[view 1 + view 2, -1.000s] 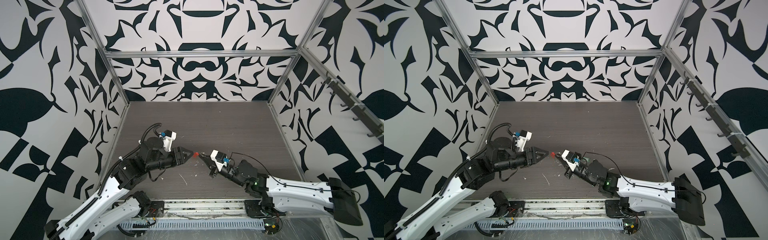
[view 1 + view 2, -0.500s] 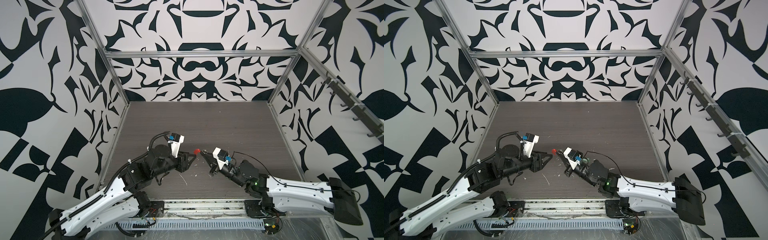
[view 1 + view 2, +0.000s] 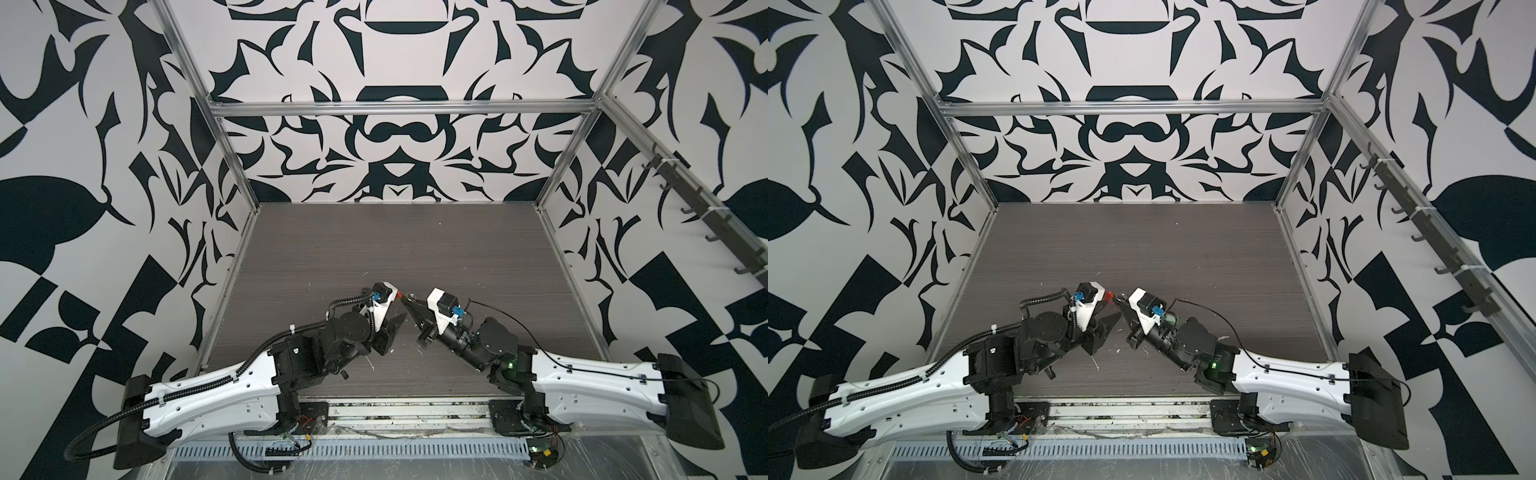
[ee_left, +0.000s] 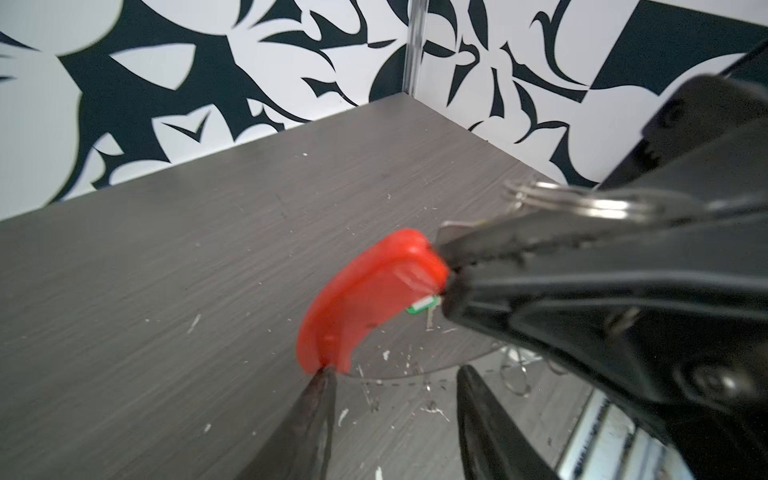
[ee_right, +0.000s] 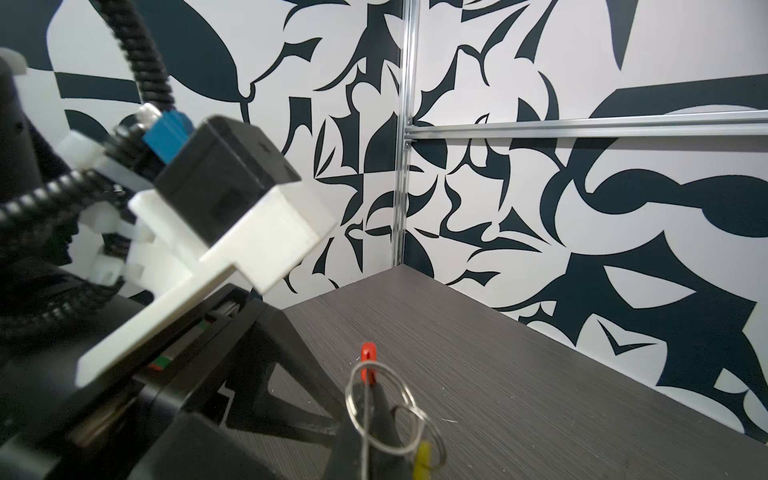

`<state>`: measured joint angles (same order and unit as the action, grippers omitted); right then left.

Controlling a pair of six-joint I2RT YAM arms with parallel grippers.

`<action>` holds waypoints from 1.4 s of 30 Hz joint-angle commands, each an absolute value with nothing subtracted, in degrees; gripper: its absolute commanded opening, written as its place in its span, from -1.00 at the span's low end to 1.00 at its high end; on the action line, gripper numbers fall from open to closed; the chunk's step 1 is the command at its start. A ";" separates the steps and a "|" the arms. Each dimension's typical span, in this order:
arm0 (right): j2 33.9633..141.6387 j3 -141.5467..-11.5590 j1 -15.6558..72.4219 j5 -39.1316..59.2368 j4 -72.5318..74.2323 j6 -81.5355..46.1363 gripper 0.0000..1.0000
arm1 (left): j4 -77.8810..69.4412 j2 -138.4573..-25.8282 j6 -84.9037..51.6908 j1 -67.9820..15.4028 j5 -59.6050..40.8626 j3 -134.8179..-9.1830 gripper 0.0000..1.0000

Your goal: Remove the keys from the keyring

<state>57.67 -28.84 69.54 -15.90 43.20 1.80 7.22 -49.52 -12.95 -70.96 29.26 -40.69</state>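
Red plastic: curved section [image 4: 365,299] of the keyring [image 4: 590,205], held up off the dark woodgrain tabletop [image 3: 374,249] near its front middle, between my two claws.
Keys: both on the hoop, none off yet. Green-tagged key [image 4: 419,308] peeps out just under my right claw's tip. Yellow-tagged key [image 5: 424,461] hangs low on the far side of that claw.
Right claw [image 4: 449,274]: clamped tight on the keyring where the metal meets the red section, carrying the whole bunch in the air.
Left claw [image 4: 395,374]: jaws about half apart, nothing between them. One fingertip [image 4: 320,399] looks to touch the free end of the red section. Blur leaves some doubt.
Step in hand, my reading: bringing the left claw in for a second hold, so a key can be worked round the hoop and off.
Doing it well: keep the right pinch steady so the hoop does not swing. Close the left on a key's tag, not on the red plastic. Go slowly, since the keys dangle free and are half hidden. Draw the key along the wire, never across it.
Risk: a sideways pull may twist the thin wire out of my right pinch.
Containers: none in any view.
Tabletop: white flecks [image 4: 193,324] scattered below.
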 commanded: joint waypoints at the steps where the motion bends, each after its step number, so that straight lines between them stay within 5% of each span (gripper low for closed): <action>1: 57.57 -31.38 71.22 -15.01 46.78 0.54 -1.00 | -0.70 -50.01 -6.40 -70.84 36.20 -40.41 -0.02; 20: 58.53 -31.81 72.51 -14.63 46.52 -1.11 -1.00 | -11.57 -50.54 3.50 -71.54 41.53 -36.80 0.01; 42: 55.39 -34.10 73.46 -11.62 37.03 -4.39 -0.90 | -14.93 -50.89 10.32 -73.65 40.97 -36.53 -0.68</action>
<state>56.95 -32.05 72.90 -13.72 39.72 -2.52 -10.48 -51.75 8.62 -72.93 40.53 -36.97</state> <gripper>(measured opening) 0.050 0.215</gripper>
